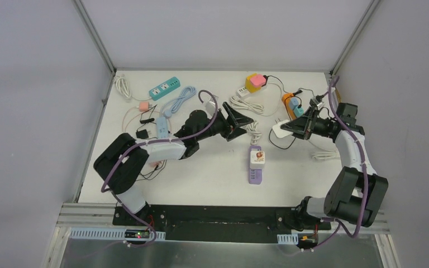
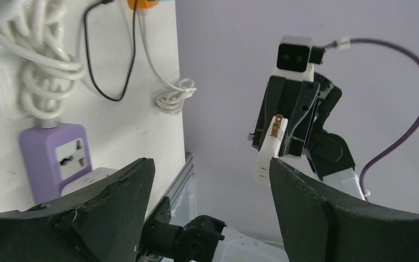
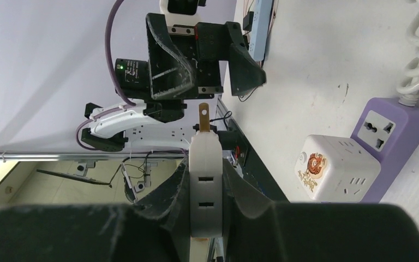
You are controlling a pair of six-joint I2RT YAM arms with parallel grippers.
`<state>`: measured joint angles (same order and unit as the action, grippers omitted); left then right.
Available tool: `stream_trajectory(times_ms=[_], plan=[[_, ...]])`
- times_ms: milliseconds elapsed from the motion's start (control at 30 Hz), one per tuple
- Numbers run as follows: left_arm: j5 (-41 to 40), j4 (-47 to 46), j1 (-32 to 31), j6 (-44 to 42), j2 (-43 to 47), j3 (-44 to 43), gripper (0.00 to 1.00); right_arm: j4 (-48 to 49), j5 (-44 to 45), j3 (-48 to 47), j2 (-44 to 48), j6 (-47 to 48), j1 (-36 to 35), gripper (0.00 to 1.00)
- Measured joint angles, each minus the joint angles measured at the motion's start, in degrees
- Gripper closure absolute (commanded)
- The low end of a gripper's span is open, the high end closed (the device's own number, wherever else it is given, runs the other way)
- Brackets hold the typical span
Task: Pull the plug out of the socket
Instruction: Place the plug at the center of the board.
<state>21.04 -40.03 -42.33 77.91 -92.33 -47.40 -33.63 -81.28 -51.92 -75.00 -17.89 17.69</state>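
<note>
A white plug (image 3: 205, 180) with brass prongs is clamped between the fingers of my right gripper (image 3: 205, 169), which is shut on it. Plug (image 1: 279, 132) and right gripper (image 1: 290, 129) hang above the table's right side, prongs pointing left. The purple socket strip (image 1: 256, 170) lies mid-table with a white cube adapter (image 1: 258, 157) on it; the plug is clear of it. My left gripper (image 1: 236, 124) stands open and holds nothing, facing the plug (image 2: 266, 155) from the left. In its own view the left gripper (image 2: 210, 164) frames the purple strip (image 2: 60, 155) at the left.
A coiled white cable (image 1: 244, 103) runs from the purple strip toward the back. Behind it sit a yellow-pink cube (image 1: 255, 81), an orange and blue adapter (image 1: 291, 102), a teal strip (image 1: 165, 89) and a light blue strip (image 1: 162, 127). Loose black and white wires lie near the plug.
</note>
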Motion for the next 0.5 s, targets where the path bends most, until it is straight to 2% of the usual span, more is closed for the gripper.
stream_trajectory(times_ms=[133, 267, 500], plan=[[-1.0, -8.8, -4.0, 3.3, -6.8, -2.3, 0.28, -1.0, 0.2, -2.6, -3.0, 1.3, -3.2, 1.0], [-3.3, -16.7, -7.2, 6.1, -12.6, -4.5, 0.3, -4.7, 0.2, -7.3, -7.0, 5.5, -5.7, 1.0], [-7.2, -21.6, -8.5, 6.9, -14.0, -4.9, 0.32, -8.1, -0.2, -9.2, -10.7, 8.6, -7.1, 1.0]])
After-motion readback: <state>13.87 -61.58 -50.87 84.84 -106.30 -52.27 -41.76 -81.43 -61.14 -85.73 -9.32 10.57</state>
